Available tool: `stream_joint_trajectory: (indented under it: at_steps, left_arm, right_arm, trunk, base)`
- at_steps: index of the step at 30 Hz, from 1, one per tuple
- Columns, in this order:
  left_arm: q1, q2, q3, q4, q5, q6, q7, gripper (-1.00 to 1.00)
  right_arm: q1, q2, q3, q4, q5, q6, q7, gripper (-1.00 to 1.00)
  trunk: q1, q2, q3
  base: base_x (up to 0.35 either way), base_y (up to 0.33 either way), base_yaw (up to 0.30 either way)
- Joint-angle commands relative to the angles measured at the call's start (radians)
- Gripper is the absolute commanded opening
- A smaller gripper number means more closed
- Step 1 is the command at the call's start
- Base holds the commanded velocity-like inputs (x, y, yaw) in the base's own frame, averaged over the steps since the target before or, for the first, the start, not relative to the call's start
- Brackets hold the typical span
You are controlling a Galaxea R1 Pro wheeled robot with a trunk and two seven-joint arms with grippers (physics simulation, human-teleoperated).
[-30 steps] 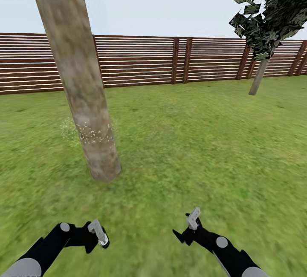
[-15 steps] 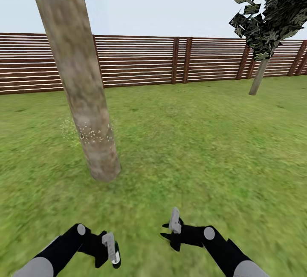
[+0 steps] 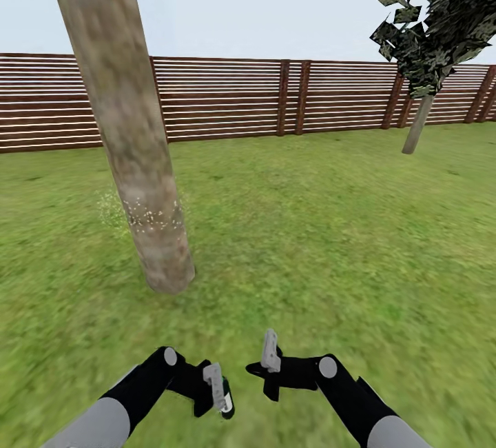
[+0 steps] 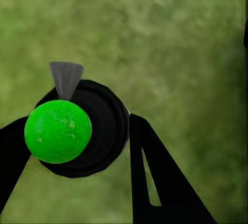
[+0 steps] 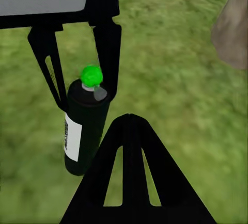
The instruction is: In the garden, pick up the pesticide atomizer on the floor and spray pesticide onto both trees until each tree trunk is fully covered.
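The pesticide atomizer is a black bottle with a white label, a round green cap and a grey nozzle. My left gripper is shut on it low over the grass, one finger on each side of the bottle. Just beside it, my right gripper has its fingers together and holds nothing. The near tree trunk rises ahead on the left, with a band of pale specks low on its bark. The second tree stands far right by the fence, under a dark leafy crown.
A brown slatted fence closes the lawn at the back. Open grass stretches between the two trees and around my arms. The near trunk's base shows at the edge of the right wrist view.
Both arms have swung inward: the left gripper with the atomizer moved right, the right gripper moved left, and they now sit close together. The view itself has not shifted.
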Motion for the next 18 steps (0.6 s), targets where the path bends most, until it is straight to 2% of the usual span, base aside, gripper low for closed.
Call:
stream_joint_trajectory:
  at_steps: [1, 6, 8, 11, 18]
  left_arm:
    - [-0.002, -0.008, -0.001, -0.002, -0.005, 0.002, -0.004, -1.00]
    - [-0.016, -0.031, -0.002, -0.002, -0.006, 0.003, -0.008, -1.00]
    - [-0.024, -0.042, -0.022, -0.002, -0.006, 0.004, -0.008, -1.00]
    - [-0.036, -0.045, -0.057, -0.002, -0.006, 0.006, -0.008, -1.00]
    - [-0.045, -0.043, -0.062, -0.013, -0.001, 0.004, -0.012, -1.00]
  right_arm:
    - [0.000, 0.001, -0.001, 0.000, 0.009, -0.005, 0.000, -1.00]
    - [0.000, 0.000, -0.001, 0.000, 0.009, -0.005, 0.000, -1.00]
    - [0.000, 0.000, -0.001, 0.000, 0.010, -0.005, 0.000, -1.00]
    - [0.000, 0.000, -0.001, 0.001, 0.010, -0.005, 0.000, -1.00]
    - [0.000, 0.000, -0.002, 0.005, 0.010, -0.005, 0.000, -1.00]
  trunk:
    - [0.000, 0.000, -0.001]
    - [0.000, 0.000, -0.001]
    - [0.000, 0.000, -0.001]
    - [0.000, 0.000, -0.001]
    - [0.000, 0.000, -0.001]
  base:
    - [0.000, 0.000, 0.000]
    - [0.000, 0.000, 0.000]
    - [0.000, 0.000, 0.000]
    - [0.000, 0.000, 0.000]
    - [0.000, 0.000, 0.000]
